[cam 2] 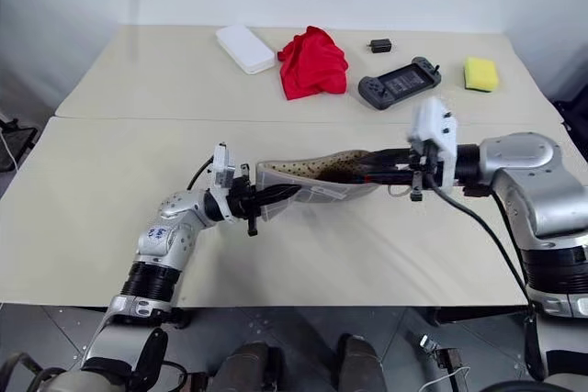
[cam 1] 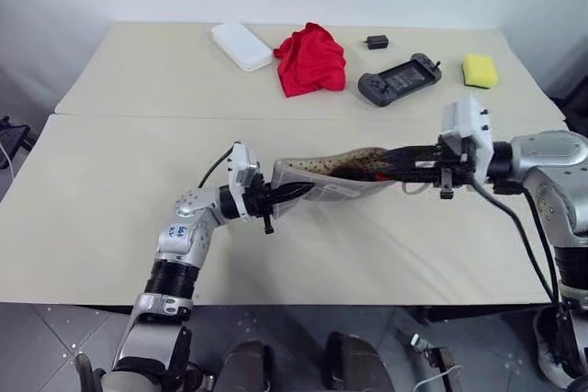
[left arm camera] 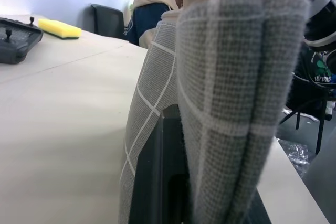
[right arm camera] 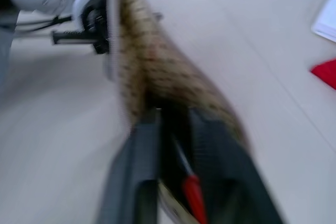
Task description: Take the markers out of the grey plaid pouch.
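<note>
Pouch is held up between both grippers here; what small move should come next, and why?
Probably close the right gripper on the red marker between its fingers and draw it out: the left gripper pinches the grey plaid pouch above the table, and no marker lies out yet.

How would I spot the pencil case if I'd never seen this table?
Look at the near half of the beige table. The grey plaid pouch hangs above it, stretched between the left gripper and the right gripper. Unlike the red cloth behind, it is grey with thin white grid lines.
</note>
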You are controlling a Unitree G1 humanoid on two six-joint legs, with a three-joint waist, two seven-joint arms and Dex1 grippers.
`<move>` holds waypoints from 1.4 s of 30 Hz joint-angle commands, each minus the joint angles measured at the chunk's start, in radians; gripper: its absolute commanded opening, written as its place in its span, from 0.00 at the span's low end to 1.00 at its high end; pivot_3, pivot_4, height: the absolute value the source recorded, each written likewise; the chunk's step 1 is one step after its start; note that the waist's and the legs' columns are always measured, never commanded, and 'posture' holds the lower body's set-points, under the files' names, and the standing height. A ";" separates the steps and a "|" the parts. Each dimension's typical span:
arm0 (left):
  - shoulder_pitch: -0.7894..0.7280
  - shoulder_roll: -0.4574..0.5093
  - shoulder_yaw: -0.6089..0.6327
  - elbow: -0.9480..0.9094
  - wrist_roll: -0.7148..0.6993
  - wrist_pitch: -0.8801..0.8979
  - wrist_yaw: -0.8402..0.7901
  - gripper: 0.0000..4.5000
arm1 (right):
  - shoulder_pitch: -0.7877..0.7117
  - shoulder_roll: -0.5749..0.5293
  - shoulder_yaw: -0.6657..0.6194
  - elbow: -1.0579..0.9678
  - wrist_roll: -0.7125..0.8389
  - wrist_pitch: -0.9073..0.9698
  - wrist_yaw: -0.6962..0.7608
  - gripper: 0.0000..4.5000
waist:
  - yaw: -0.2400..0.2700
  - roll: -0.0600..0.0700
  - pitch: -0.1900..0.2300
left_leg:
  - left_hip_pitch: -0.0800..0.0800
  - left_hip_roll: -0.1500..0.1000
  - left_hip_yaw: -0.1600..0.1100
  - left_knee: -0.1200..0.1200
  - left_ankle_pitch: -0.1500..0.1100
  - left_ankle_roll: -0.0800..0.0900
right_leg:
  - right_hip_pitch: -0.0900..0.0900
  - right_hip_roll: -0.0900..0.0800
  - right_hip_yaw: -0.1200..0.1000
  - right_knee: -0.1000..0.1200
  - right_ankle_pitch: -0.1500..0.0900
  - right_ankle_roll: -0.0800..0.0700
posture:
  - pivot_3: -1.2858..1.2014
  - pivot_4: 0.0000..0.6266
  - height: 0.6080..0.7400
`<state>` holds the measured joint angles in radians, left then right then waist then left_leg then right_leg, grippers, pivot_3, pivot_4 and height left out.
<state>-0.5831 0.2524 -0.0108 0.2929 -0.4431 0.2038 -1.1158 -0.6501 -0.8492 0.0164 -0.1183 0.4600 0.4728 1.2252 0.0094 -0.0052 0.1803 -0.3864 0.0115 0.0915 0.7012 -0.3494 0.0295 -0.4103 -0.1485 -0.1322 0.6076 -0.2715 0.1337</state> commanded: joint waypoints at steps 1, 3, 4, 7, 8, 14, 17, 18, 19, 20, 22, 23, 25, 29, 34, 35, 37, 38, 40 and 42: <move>-0.014 -0.005 -0.003 -0.011 -0.001 -0.021 -0.003 0.00 | -0.060 0.005 0.036 -0.050 -0.032 0.039 -0.041 0.47 | 0.000 0.000 0.000 | 0.000 0.000 0.000 0.000 0.000 0.000 | 0.000 0.000 0.000 0.000 0.000 0.000 | 0.52 0.24 1.00; -0.008 -0.009 -0.016 -0.017 0.003 -0.020 -0.008 0.00 | -0.112 0.012 0.093 -0.022 -0.103 0.058 -0.077 0.47 | -0.001 0.000 0.000 | 0.000 0.000 0.000 0.000 0.000 0.000 | 0.000 0.000 0.000 0.000 0.000 0.000 | 0.52 0.24 1.00; -0.006 -0.010 -0.022 -0.019 0.005 -0.021 -0.011 0.00 | -0.131 -0.003 0.125 -0.016 -0.117 0.094 -0.062 0.47 | -0.002 0.000 0.000 | 0.000 0.000 0.000 0.000 0.000 0.000 | 0.000 0.000 0.000 0.000 0.000 0.000 | 0.52 0.24 1.00; -0.011 -0.015 -0.027 -0.017 0.006 -0.022 -0.010 0.00 | -0.180 -0.013 0.190 0.016 -0.159 0.166 -0.050 0.47 | 0.005 0.000 0.000 | 0.000 0.000 0.000 0.000 0.000 0.000 | 0.000 0.000 0.000 0.000 0.000 0.000 | 0.52 0.24 1.00; -0.012 -0.017 -0.027 -0.016 0.007 -0.022 -0.010 0.00 | -0.186 -0.013 0.201 0.024 -0.173 0.149 -0.042 0.47 | 0.009 0.000 0.000 | 0.000 0.000 0.000 0.000 0.000 0.000 | 0.000 0.000 0.000 0.000 0.000 0.000 | 0.52 0.24 1.00; -0.008 -0.017 -0.025 -0.019 0.007 -0.026 -0.001 0.00 | -0.181 -0.032 0.213 0.100 -0.298 -0.147 -0.015 0.47 | 0.014 0.000 0.000 | -0.001 -0.001 0.000 0.000 0.000 0.000 | 0.000 0.000 0.000 -0.001 0.000 0.000 | 0.52 0.24 1.00; -0.003 -0.016 -0.022 -0.021 0.006 -0.024 0.003 0.00 | -0.187 -0.027 0.210 0.130 -0.325 -0.228 -0.006 0.34 | 0.011 0.000 0.000 | -0.001 -0.001 0.000 0.000 0.000 0.000 | 0.000 0.000 0.000 -0.001 0.000 0.000 | 0.52 0.24 1.00; -0.003 -0.016 -0.021 -0.020 0.006 -0.025 0.004 0.00 | -0.189 -0.029 0.217 0.137 -0.331 -0.239 0.008 0.27 | 0.011 0.000 0.000 | -0.001 -0.001 0.000 0.000 0.000 0.000 | 0.000 0.000 0.000 -0.001 0.000 0.000 | 0.52 0.24 1.00; -0.003 -0.017 -0.021 -0.019 0.006 -0.025 0.004 0.00 | -0.192 -0.031 0.227 0.144 -0.341 -0.242 0.022 0.18 | 0.011 0.000 0.000 | -0.001 -0.001 0.000 0.000 0.000 0.000 | 0.000 0.000 0.000 -0.001 0.000 0.000 | 0.52 0.24 1.00; -0.005 -0.017 -0.021 -0.016 0.005 -0.025 0.003 0.00 | -0.198 -0.040 0.248 0.148 -0.353 -0.231 0.053 0.12 | 0.011 0.000 0.000 | -0.001 0.000 0.000 0.000 0.000 0.000 | 0.000 0.000 0.000 -0.001 0.000 0.000 | 0.52 0.24 1.00; -0.010 -0.018 -0.022 -0.009 0.007 -0.028 0.001 0.00 | -0.211 -0.040 0.278 0.156 -0.373 -0.213 0.093 0.04 | 0.011 0.000 0.000 | -0.001 -0.001 0.000 0.000 0.000 0.000 | 0.000 0.000 0.000 -0.001 0.000 0.000 | 0.52 0.24 1.00; -0.013 -0.020 -0.022 -0.007 0.006 -0.027 0.002 0.00 | -0.222 -0.036 0.290 0.159 -0.383 -0.214 0.107 0.04 | 0.011 0.000 0.000 | -0.001 0.000 0.000 0.000 0.000 0.000 | 0.000 0.000 0.000 -0.001 0.000 0.000 | 0.52 0.24 1.00; -0.016 -0.021 -0.024 -0.005 0.008 -0.028 0.001 0.00 | -0.244 -0.024 0.307 0.164 -0.397 -0.201 0.131 0.04 | 0.011 0.000 0.000 | -0.001 0.000 0.000 0.000 0.000 0.000 | 0.000 0.000 0.000 -0.001 0.000 0.000 | 0.52 0.24 1.00; -0.018 -0.023 -0.024 -0.001 0.007 -0.027 0.000 0.00 | -0.279 -0.022 0.367 0.176 -0.461 -0.185 0.183 0.13 | 0.011 0.000 0.000 | -0.001 0.000 0.000 0.000 0.000 0.000 | 0.000 0.000 0.000 -0.001 0.000 0.000 | 0.52 0.24 1.00; -0.019 -0.024 -0.026 0.000 0.008 -0.028 -0.002 0.00 | -0.302 0.021 0.404 0.200 -0.532 -0.240 0.168 0.47 | 0.009 0.000 0.000 | -0.001 0.000 0.000 0.000 0.000 0.000 | 0.000 0.000 0.000 -0.001 0.000 0.000 | 0.52 0.24 1.00; -0.017 -0.024 -0.027 -0.002 0.008 -0.028 -0.001 0.00 | -0.304 0.024 0.406 0.196 -0.540 -0.231 0.173 0.54 | 0.008 0.000 0.000 | -0.001 0.000 0.000 0.000 0.000 0.000 | 0.000 0.000 0.000 0.000 0.000 0.000 | 0.52 0.24 1.00; -0.017 -0.025 -0.027 -0.001 0.008 -0.028 -0.002 0.00 | -0.315 0.038 0.419 0.207 -0.570 -0.228 0.164 0.54 | 0.008 0.000 0.000 | -0.001 0.000 0.000 0.000 0.000 0.000 | 0.000 0.000 0.000 0.000 0.000 0.000 | 0.52 0.24 1.00; -0.018 -0.026 -0.027 0.000 0.008 -0.028 -0.002 0.00 | -0.320 0.044 0.425 0.217 -0.589 -0.235 0.156 0.54 | 0.008 0.000 0.000 | -0.001 0.000 0.000 0.000 0.000 0.000 | 0.000 0.000 0.000 0.000 0.000 0.000 | 0.52 0.24 1.00; -0.018 -0.027 -0.027 0.001 0.008 -0.028 -0.002 0.00 | -0.325 0.053 0.451 0.240 -0.643 -0.249 0.139 0.54 | 0.007 0.000 0.000 | 0.000 0.000 0.000 0.000 0.000 0.000 | 0.000 0.000 0.000 0.000 0.000 0.000 | 0.52 0.24 1.00; -0.021 -0.030 -0.027 0.005 0.008 -0.030 -0.002 0.00 | -0.331 0.077 0.481 0.285 -0.708 -0.267 0.097 0.54 | 0.004 0.000 0.000 | 0.000 0.000 0.000 0.000 0.000 0.000 | 0.000 0.000 0.000 0.000 0.000 0.000 | 0.52 0.24 1.00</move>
<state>-0.5845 0.2326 -0.0402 0.3205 -0.4258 0.1941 -1.1124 -0.9810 -0.7779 0.4702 0.1289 -0.1862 0.2170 1.3583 0.0132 -0.0052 0.1802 -0.3865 0.0113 0.0916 0.7015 -0.3493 0.0294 -0.4101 -0.1482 -0.1326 0.6074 -0.2714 0.1338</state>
